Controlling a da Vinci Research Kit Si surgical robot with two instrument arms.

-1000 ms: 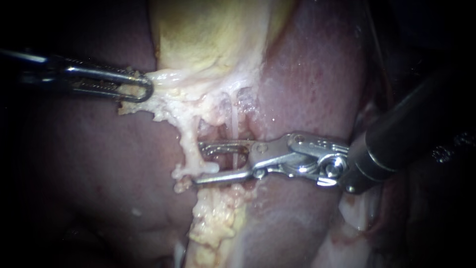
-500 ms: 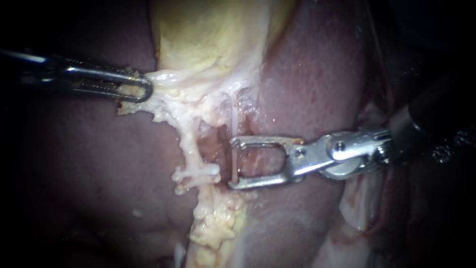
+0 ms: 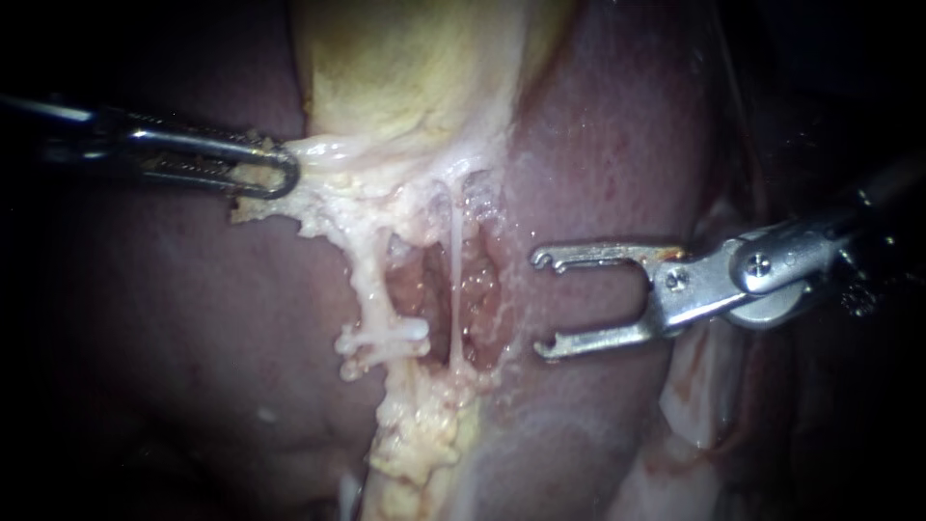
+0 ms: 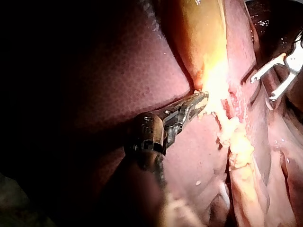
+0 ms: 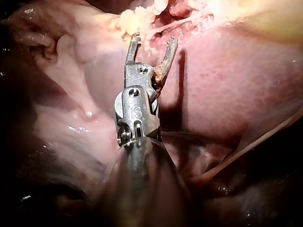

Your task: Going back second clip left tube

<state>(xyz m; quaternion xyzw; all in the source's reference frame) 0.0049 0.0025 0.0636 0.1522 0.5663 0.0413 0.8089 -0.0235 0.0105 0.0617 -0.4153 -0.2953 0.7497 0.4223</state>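
Steel jaws of the right instrument point(image 3: 537, 304) stand spread and empty. The left tube point(image 3: 369, 285) lies ahead of their tips, apart from them, with a thin second tube point(image 3: 453, 280) between. The left tube's long axis runs roughly square to the jaw line, so a straight pull along the shaft should stay clear of both. A white cross-piece point(image 3: 384, 336) sits on the left tube at its end away from the gallbladder point(image 3: 405, 68); clip or tissue, cannot tell. The liver point(image 3: 598, 174) beneath is wet, with ample room. Beyond the left tube, the left instrument point(image 3: 275, 176) pinches pale tissue point(image 3: 318, 154).
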